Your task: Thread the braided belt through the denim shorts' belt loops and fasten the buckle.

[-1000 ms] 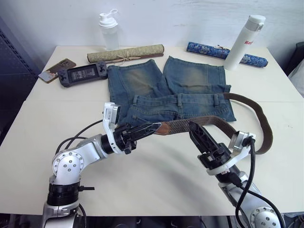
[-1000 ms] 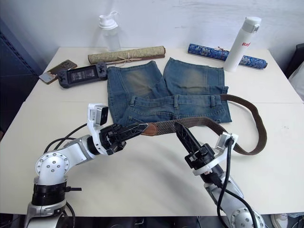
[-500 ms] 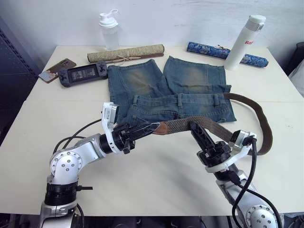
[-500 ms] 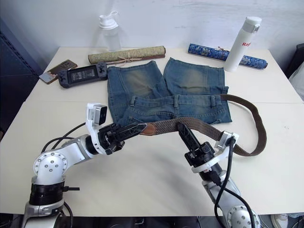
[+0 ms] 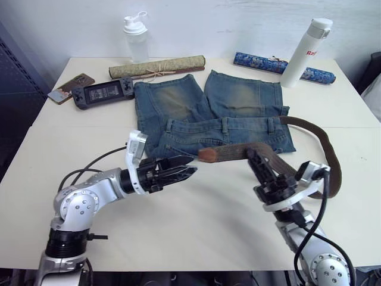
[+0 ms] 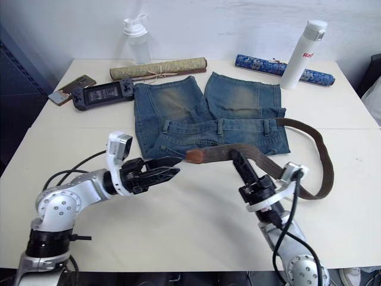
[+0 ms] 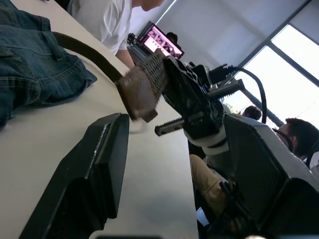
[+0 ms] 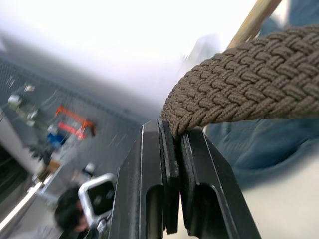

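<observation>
The denim shorts point(image 5: 221, 110) lie flat at mid-table, waistband toward me, with belt loops point(image 5: 225, 124) standing along it. The braided belt point(image 5: 326, 156) leaves the waistband's right end, curves round to the right and comes back toward the middle. My right gripper point(image 5: 252, 156) is shut on the strap point(image 8: 239, 94) a little behind its tan leather end point(image 5: 208, 155), holding that end well above the table. My left gripper point(image 5: 190, 172) is open just left of the tan end, its fingers point(image 7: 99, 164) spread with nothing between them. I cannot make out the buckle.
Along the far edge are a shaker bottle point(image 5: 136, 39), a tan rolled mat point(image 5: 158, 67), a blue rolled mat point(image 5: 280, 64) and a white flask point(image 5: 304, 53). A game controller point(image 5: 104, 92) and a phone point(image 5: 71, 87) lie far left. People sit beyond the table in the left wrist view.
My left gripper opened, let go of the belt's tan end and drew back left. My right gripper shut on the strap and now carries that end.
</observation>
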You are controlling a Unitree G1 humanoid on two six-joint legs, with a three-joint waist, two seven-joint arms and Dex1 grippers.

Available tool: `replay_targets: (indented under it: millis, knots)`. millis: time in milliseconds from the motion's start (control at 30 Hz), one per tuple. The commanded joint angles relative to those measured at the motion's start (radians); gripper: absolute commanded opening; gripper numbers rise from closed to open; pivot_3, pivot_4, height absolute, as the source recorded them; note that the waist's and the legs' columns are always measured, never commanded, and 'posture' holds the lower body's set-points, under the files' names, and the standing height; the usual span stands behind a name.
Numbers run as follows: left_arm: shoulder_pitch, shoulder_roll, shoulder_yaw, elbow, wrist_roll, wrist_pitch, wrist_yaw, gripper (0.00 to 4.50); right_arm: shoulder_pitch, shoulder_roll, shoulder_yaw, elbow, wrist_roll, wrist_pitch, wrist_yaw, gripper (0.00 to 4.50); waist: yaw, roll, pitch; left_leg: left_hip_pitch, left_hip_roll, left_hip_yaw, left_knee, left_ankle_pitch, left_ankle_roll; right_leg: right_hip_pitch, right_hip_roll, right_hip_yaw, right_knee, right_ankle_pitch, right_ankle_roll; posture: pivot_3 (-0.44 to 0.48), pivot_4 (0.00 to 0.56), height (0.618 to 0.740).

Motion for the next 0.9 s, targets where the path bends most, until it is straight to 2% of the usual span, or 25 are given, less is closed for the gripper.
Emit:
replay_targets:
  millis: [33,133,233,367,433,500,700,833,900]
  knots:
    - [0.000,0.098,-0.090,0.086,0.251,-0.222,-0.192,3.38,0.001,-0.058,-0.121,-0.012,0.055,-0.026,0.009,0.00,0.001,0.002,0.000,0.000,0.000,0.001,-0.001,0.000,0.000,-0.001,0.000,0.001,0.000,0.000,0.000,0.000,0.150,0.717]
    - [-0.081,0.100,-0.152,0.227,0.408,-0.401,-0.272,3.38,0.012,-0.107,-0.187,0.001,0.082,-0.018,0.015,0.00,0.007,0.004,0.001,0.000,-0.001,0.005,-0.001,0.000,0.001,-0.003,0.000,0.001,0.001,0.000,0.000,0.000,0.150,0.717]
    - [-0.211,0.022,-0.177,0.396,0.507,-0.538,-0.293,3.38,0.021,-0.144,-0.236,0.019,0.103,-0.008,0.025,0.00,0.009,0.004,0.001,-0.002,0.000,0.004,0.000,-0.001,0.002,-0.004,-0.001,0.002,0.000,0.000,0.000,0.000,0.150,0.717]
    - [-0.342,-0.088,-0.274,0.598,0.702,-0.769,-0.289,3.38,0.020,-0.169,-0.252,0.036,0.103,0.002,0.033,0.00,0.006,0.004,0.001,-0.002,-0.001,0.006,0.000,0.000,0.003,-0.004,-0.002,0.002,0.000,0.002,0.001,0.000,0.150,0.717]
    - [-0.376,-0.149,-0.313,0.656,0.792,-0.867,-0.222,3.38,0.023,-0.169,-0.250,0.035,0.099,0.004,0.035,0.00,0.002,0.004,0.001,-0.001,-0.001,0.007,0.000,-0.001,0.003,-0.004,-0.001,0.000,0.000,0.002,0.001,0.000,0.150,0.717]
    - [-0.403,-0.203,-0.339,0.708,0.896,-0.949,-0.100,3.38,0.024,-0.165,-0.248,0.030,0.095,0.003,0.035,0.00,0.000,0.004,0.001,-0.001,0.000,0.010,0.000,0.000,0.004,-0.005,-0.001,-0.002,0.001,0.002,0.001,0.000,0.150,0.717]
    - [-0.428,-0.239,-0.408,0.803,1.197,-1.175,0.194,3.38,0.042,-0.160,-0.266,-0.010,0.101,-0.005,0.031,0.00,0.003,0.002,0.001,-0.002,0.000,0.011,0.001,0.000,0.005,-0.006,-0.001,-0.002,0.001,0.002,0.002,0.000,0.150,0.717]
    - [-0.453,-0.247,-0.445,0.852,1.334,-1.162,0.314,3.38,0.056,-0.158,-0.267,-0.022,0.106,-0.007,0.031,0.00,0.004,0.002,0.001,-0.002,0.000,0.010,0.001,0.000,0.006,-0.006,-0.003,-0.002,0.002,0.003,0.002,0.000,0.150,0.717]
    - [-0.464,-0.258,-0.439,0.879,1.346,-1.170,0.341,3.38,0.060,-0.157,-0.267,-0.022,0.105,-0.008,0.032,0.00,0.007,0.002,0.001,-0.002,0.000,0.010,0.002,0.000,0.006,-0.006,-0.003,-0.002,0.002,0.003,0.003,0.000,0.150,0.717]
